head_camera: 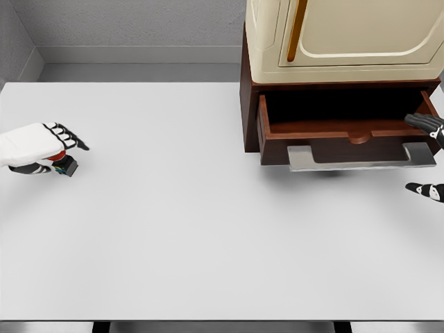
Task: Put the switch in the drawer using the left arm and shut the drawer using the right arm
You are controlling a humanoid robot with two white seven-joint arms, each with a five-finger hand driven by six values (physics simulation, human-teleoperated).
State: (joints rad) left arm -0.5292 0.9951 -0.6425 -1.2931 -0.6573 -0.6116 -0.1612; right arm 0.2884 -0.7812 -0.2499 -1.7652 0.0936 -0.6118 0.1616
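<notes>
At the far left of the white table (208, 208), my left hand (48, 149) lies over the switch (66, 165), a small black block with a red part on top. Its fingers stretch out past the switch, which still rests on the table. The brown wooden drawer (347, 132) stands pulled open at the upper right, with a grey metal handle (361, 156) across its front. Its inside looks dark and bare. My right hand (430, 156) shows only as black fingertips at the right edge, beside the drawer's right end, spread and holding nothing.
The drawer belongs to a dark wooden cabinet (248, 104) with a cream appliance (347, 38) on top. A grey wall runs behind the table. A wide stretch of tabletop separates the switch from the drawer.
</notes>
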